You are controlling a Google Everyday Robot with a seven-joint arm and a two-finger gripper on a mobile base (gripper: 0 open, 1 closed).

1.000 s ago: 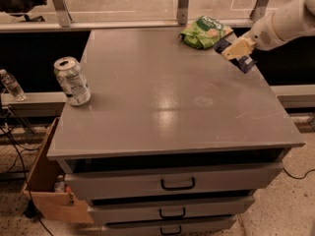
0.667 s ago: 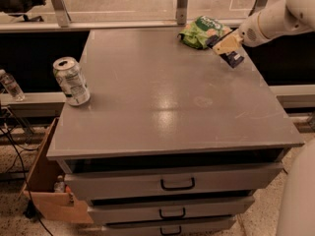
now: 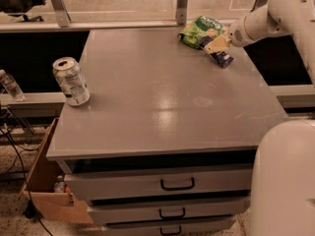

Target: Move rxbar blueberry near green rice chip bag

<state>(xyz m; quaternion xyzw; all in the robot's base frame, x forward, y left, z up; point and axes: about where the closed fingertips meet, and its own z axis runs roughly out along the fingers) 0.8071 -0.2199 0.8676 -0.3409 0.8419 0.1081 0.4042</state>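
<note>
The light is warm and a bit dim, and it makes a pale shiny patch in the middle of the table (image 3: 138,63). It is dark under the table top, and the gripper (image 3: 216,44) at the far right corner looks bright.

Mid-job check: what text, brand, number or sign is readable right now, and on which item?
Nothing can be read as words in this view.
green rice chip bag: white and dark green print, too blurred to read.
rxbar blueberry: pale lettering, too small to read; the tool is letting go of it at the far right, right beside the bag.
silver can: label print, too blurred to read.
</note>
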